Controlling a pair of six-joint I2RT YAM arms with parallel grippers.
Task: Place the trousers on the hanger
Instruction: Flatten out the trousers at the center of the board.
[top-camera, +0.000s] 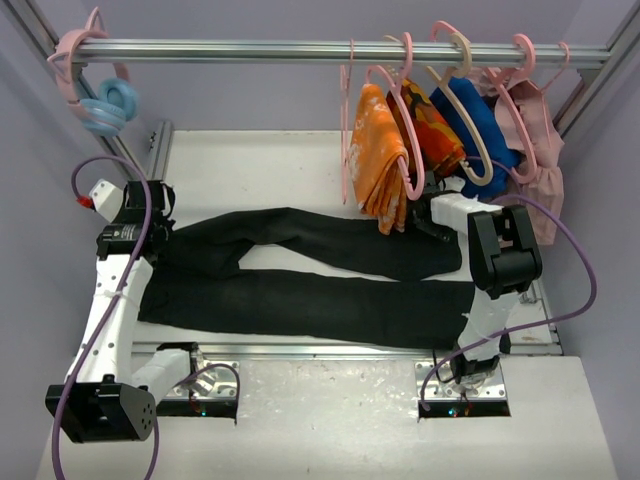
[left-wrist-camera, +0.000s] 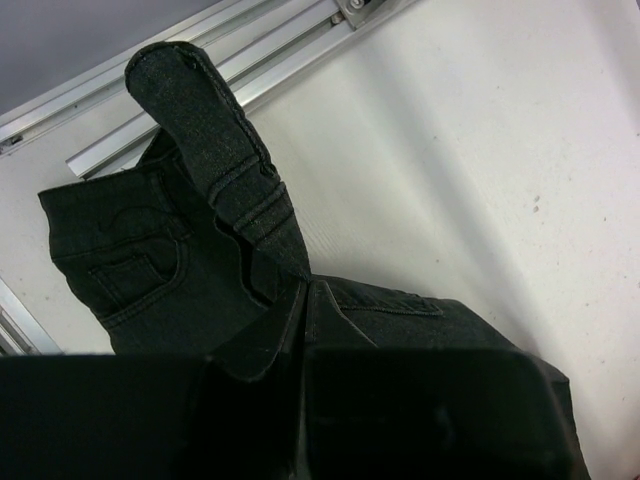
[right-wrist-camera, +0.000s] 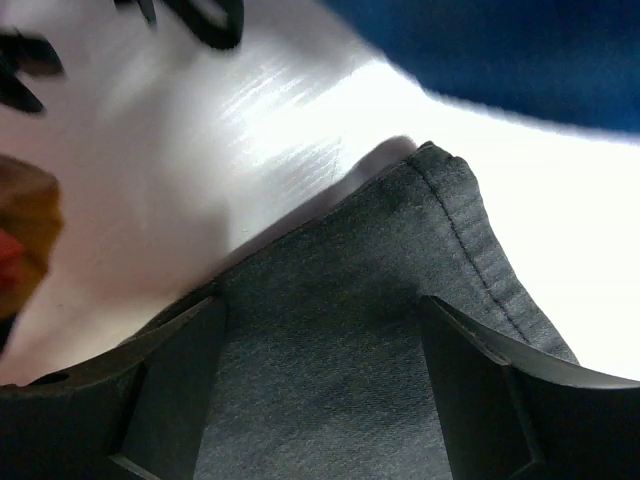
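On the white desk (top-camera: 270, 165), the long plain black fabric trousers (top-camera: 300, 300) lie flat with their long axis running left to right.

The waist points to the left and both leg hems to the right. The near leg lies straight; the far leg bows away from it in the middle and meets it again near the hems. The left hand (left-wrist-camera: 305, 300) is pressed together, pinching a fold of the waistband, and a flap of the band stands up beyond its tips. The right hand (right-wrist-camera: 320, 385) is spread over the hem corner of the far leg, with fabric showing between its fingers (right-wrist-camera: 175, 385); contact cannot be told. The thin pale pink wire-like hanger (top-camera: 345, 140) hangs on the metal rail (top-camera: 230, 50), behind and above the trousers, just beside the orange patterned cloths (top-camera: 380, 160).
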